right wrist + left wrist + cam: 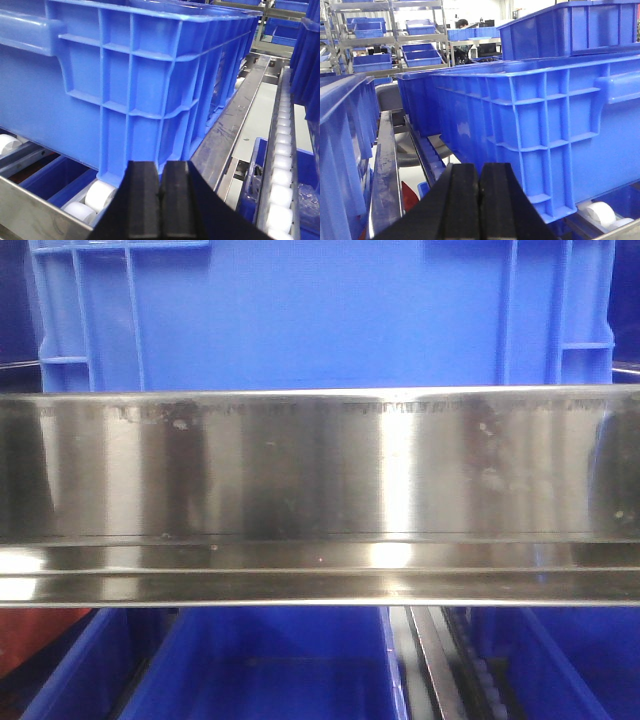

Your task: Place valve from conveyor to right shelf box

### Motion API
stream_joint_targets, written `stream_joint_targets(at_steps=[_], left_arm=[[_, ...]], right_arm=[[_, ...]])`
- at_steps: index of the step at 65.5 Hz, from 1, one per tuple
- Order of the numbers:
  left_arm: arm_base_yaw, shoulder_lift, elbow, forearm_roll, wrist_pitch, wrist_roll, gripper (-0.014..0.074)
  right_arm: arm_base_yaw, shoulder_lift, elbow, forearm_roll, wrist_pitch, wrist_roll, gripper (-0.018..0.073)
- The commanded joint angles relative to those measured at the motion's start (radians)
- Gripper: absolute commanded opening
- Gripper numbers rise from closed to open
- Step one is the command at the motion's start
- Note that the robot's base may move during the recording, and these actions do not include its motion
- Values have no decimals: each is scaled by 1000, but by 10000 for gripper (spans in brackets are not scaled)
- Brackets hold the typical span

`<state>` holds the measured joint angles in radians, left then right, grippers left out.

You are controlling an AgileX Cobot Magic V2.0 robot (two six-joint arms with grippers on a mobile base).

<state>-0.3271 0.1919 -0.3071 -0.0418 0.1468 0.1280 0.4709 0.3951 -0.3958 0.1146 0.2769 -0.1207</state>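
Two grippers appeared at the bottom edge of their wrist views, each with its black pads pressed together and nothing between them: the left gripper [479, 200] and the right gripper [160, 200]. The conveyor was visible in both wrist views, but the valve was not visible in any view, so its position could not be determined. In the left wrist view, a large ribbed blue crate [545, 135] stood just beyond the gripper on the right, resting on white rollers [600, 212]; a second blue bin [345, 150] rose at the left edge, with a steel rail [385, 170] running between the two. Farther back stood steel racks holding smaller blue bins [372, 62]. In the right wrist view, a blue crate [125, 85] filled the left of the frame above white rollers [95, 197]; a flat steel rail [235, 120] ran alongside it, and a line of white rollers [282, 145] extended away on the right. In the front view, a broad brushed stainless rail of the right shelf [320, 490] spanned the frame, with blue bins [270, 660] below it and a blue crate [320, 310] behind and above it.
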Motion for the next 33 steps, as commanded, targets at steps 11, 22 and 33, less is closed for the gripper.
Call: stream_joint_targets(at_steps=[11, 22, 33], left_arm=[[6, -6, 3, -8, -24, -8, -111], [6, -6, 3, -8, -24, -8, -111], [6, -6, 3, -8, -24, -8, -111]], right_arm=[[1, -5, 1, -9, -28, -1, -158], [1, -5, 1, -9, -28, -1, -158], [1, -5, 1, -9, -28, -1, -158]])
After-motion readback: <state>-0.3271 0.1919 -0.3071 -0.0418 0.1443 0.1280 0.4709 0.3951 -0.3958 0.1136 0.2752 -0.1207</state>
